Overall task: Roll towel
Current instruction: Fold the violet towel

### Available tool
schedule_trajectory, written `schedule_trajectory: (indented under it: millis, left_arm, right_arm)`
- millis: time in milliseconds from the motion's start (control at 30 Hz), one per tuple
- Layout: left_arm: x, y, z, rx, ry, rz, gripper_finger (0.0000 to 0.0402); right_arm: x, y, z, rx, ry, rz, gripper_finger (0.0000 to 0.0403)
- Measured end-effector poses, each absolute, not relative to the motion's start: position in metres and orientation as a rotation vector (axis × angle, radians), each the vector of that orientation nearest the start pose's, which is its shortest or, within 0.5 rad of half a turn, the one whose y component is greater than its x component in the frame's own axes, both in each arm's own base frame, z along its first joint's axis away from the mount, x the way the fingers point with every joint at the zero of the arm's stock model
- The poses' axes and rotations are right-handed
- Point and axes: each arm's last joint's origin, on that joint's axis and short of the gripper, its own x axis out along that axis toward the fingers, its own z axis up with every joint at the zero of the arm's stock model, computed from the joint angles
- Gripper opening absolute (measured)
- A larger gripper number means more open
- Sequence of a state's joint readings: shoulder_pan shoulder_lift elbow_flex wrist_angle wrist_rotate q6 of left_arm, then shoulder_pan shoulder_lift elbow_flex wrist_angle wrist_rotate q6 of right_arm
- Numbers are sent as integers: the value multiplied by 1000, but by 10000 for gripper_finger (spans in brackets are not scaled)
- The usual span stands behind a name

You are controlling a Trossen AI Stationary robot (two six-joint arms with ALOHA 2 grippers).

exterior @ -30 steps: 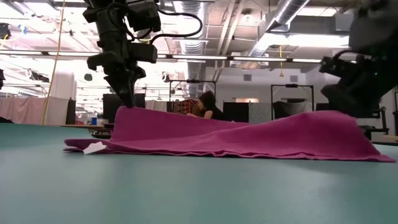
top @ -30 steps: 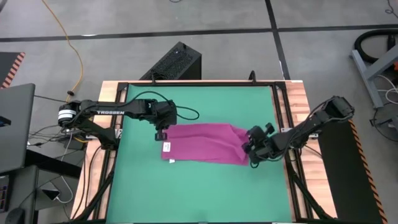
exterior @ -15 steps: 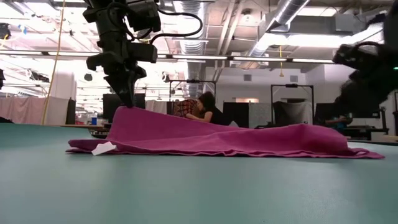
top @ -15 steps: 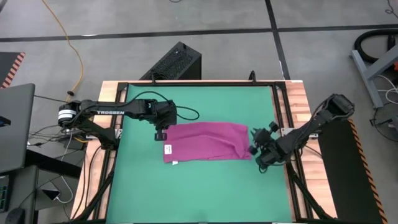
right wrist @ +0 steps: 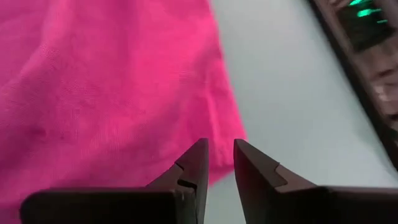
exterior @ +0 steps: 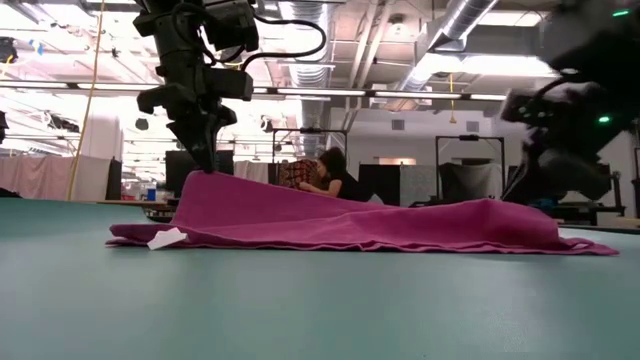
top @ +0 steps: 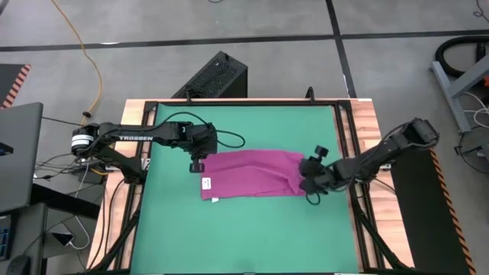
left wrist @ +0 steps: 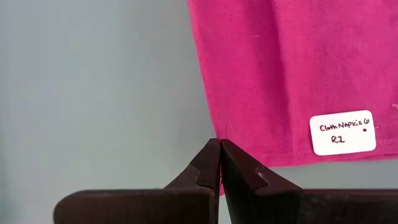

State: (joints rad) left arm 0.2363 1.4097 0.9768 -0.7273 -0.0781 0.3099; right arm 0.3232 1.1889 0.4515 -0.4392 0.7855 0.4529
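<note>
The magenta towel lies spread on the green mat, its white tag near its left near corner. My left gripper is shut on the towel's far left corner, which stands up as a peak. The rest of the towel rests on the mat, with a raised hump near its right end. My right gripper hovers just over the towel's right edge, fingers slightly apart with nothing between them. My left gripper pinches the towel's left edge at its far corner between its two shut fingers. They come from above, pointing steeply down. That corner is lifted off the mat, and the cloth slopes down from it to the part resting on the mat.
A wooden frame with black rails borders the mat. A black box sits beyond the far edge. A person sits in the room behind. Bare mat lies near the towel.
My right gripper has let go of the towel's right end, drawn off toward the table's right edge, rolled, and come back beside that end. The towel's right end, raised a second ago, has sunk somewhat but still stands up in a fold. The left corner stays held up.
</note>
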Motion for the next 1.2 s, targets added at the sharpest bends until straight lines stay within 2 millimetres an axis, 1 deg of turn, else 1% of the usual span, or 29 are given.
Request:
schedule_trajectory:
  millis: [67, 133, 233, 300, 433, 567, 667, 867, 967, 1067, 1200]
  left_arm:
    - [256, 64, 227, 182, 1192, 94, 0]
    - [256, 64, 227, 193, 1192, 86, 0]
    - [256, 64, 227, 202, 1193, 77, 0]
    - [256, 64, 227, 212, 1193, 70, 0]
    - [256, 64, 227, 218, 1190, 66, 0]
    - [256, 64, 227, 210, 1188, 57, 0]
    - [256, 63, 227, 201, 1189, 56, 0]
    - [256, 63, 227, 201, 1189, 57, 0]
    - [256, 63, 227, 201, 1189, 57, 0]
    - [256, 63, 227, 208, 1188, 53, 0]
    - [256, 63, 227, 209, 1188, 53, 0]
  right_arm:
    - [183, 28, 148, -190, 901, -546, 98]
    - [187, 18, 149, -171, 924, -505, 98]
    - [187, 3, 152, -114, 961, -445, 98]
    - [186, -4, 155, -86, 962, -413, 99]
    - [184, -13, 158, -98, 971, -414, 99]
    - [186, -14, 152, -109, 1008, -360, 101]
    - [187, -14, 146, -134, 1060, -350, 111]
    - [191, -20, 137, -162, 1091, -410, 151]
    - [192, -22, 135, -156, 1101, -420, 159]
    - [193, -24, 133, -142, 1107, -413, 149]
    - [192, -23, 133, -133, 1111, -393, 110]
